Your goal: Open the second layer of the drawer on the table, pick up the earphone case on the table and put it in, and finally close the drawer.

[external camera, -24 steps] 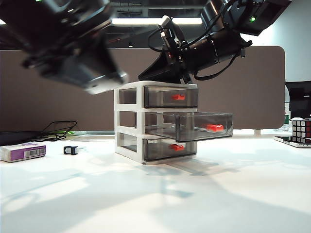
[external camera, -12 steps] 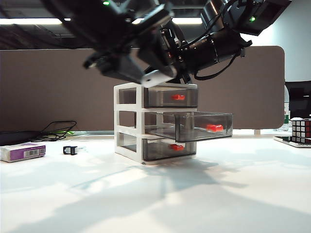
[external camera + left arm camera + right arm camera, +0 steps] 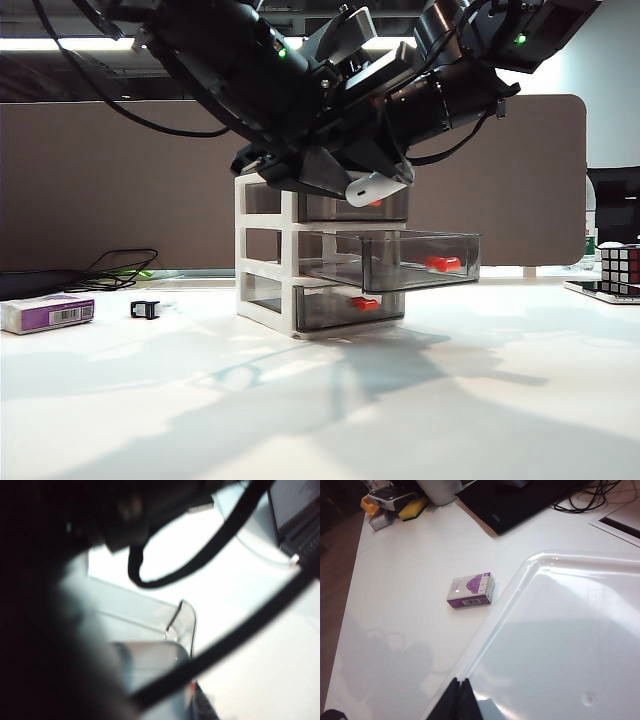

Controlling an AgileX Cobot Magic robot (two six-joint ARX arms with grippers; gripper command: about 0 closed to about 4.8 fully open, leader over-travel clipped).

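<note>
Earphone case (image 3: 373, 188), white and rounded, is seen in the exterior view pinched at the tip of the left gripper (image 3: 368, 187), held in the air just above the open second layer (image 3: 405, 262) and in front of the top drawer's face. The drawer (image 3: 268, 250), a white-framed three-tier cabinet, is stood on the table (image 3: 320, 400), a broad plain white surface marked by heavy arm shadows; its middle tray is pulled out toward the right of that view, its red tab (image 3: 441, 264) showing, while the top and bottom trays are pushed in. A brown partition (image 3: 120, 180) is set behind the table, with a ceiling light strip above. A white-and-purple box (image 3: 47, 313) and a small black clip (image 3: 145, 309) lie well apart from the cabinet at the left, black cables (image 3: 120, 268) behind them, and a puzzle cube (image 3: 620, 268) at the far right edge. The right gripper (image 3: 459, 700) is pressed together and rested on the cabinet's translucent top (image 3: 560, 645), the box (image 3: 470, 591) visible beyond it. The left wrist view is largely blocked by dark, blurred arm parts and cables; a clear tray corner (image 3: 182, 620), the rounded case and a laptop corner are made out.
</note>
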